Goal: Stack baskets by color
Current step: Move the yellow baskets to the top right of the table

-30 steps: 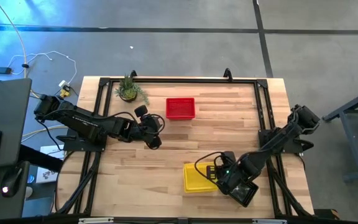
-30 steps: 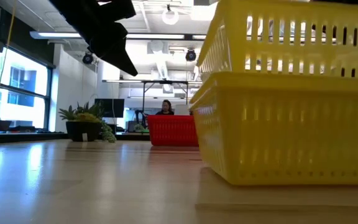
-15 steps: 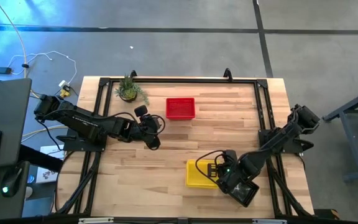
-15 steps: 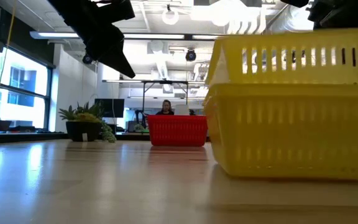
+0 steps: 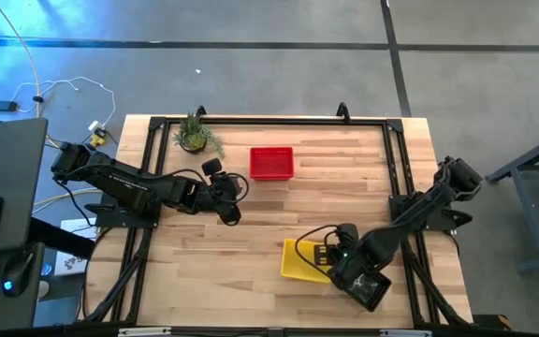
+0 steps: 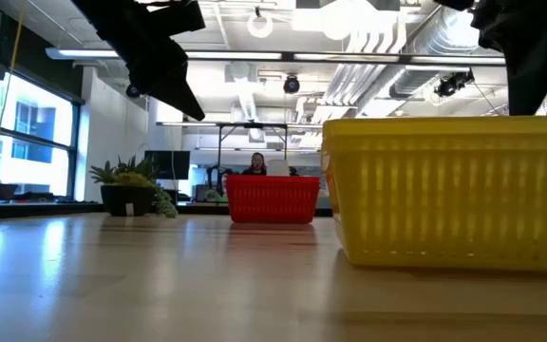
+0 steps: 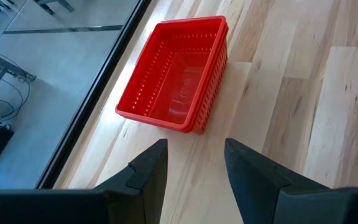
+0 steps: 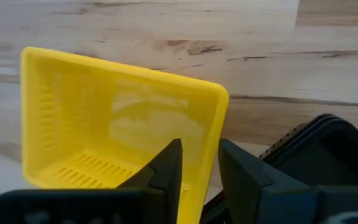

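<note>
A yellow basket [image 5: 299, 260] stands on the table's near middle; in the low view the yellow basket [image 6: 444, 199] rests flat on its bottom. My right gripper [image 8: 201, 171] is open over its right end, one finger inside the wall [image 8: 213, 134] and one outside, with a gap showing. A red basket [image 5: 271, 162] sits on the far middle of the table. My left gripper [image 5: 233, 200] hangs open above the wood, to the near left of the red basket [image 7: 173, 78], with nothing between its fingers.
A black basket [image 8: 319, 149] lies right beside the yellow one, under my right arm. A small potted plant [image 5: 193, 137] stands at the far left corner. A black frame [image 5: 269, 121] runs round the table's edges. Bare wood lies between the red and yellow baskets.
The upper yellow basket, which stood raised and tilted above another yellow one, has sunk down into it; the stack now shows as one level basket. The yellow stack has also slid a little toward the table's right edge.
</note>
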You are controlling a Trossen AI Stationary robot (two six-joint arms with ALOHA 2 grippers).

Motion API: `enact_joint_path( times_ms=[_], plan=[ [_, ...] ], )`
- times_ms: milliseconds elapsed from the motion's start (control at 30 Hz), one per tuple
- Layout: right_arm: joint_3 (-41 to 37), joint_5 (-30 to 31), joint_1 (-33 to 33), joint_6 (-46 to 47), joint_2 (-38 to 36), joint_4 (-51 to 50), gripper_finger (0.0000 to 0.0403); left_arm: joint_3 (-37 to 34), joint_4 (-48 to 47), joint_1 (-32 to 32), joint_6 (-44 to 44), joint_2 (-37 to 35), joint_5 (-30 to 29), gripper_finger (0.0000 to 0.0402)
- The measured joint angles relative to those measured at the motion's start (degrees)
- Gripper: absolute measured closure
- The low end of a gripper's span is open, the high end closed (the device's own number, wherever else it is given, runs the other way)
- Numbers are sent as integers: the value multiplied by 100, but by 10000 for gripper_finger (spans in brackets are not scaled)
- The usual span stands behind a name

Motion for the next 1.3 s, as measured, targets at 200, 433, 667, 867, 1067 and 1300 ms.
enact_joint_path(
  times_ms=[200,433,667,867,1067,1300],
  plan=[
    [0,582,-57,-365,-263,-34,312,0,-10,0,-128,0,2,257],
    [0,682,-343,-2171,-464,464,312,0,-37,0,-302,0,418,257],
    [2,317,-804,-4706,-478,1531,312,2,-163,0,-760,0,738,257],
    [2,-428,-1302,-6476,-478,1380,312,0,-179,-2,-885,0,898,257],
    [2,-1407,-1765,-7879,-396,1138,312,0,-185,0,-887,-2,903,257],
    [2,-1925,-1986,-8830,27,1100,312,0,-209,5,-861,-2,904,257]
  ],
)
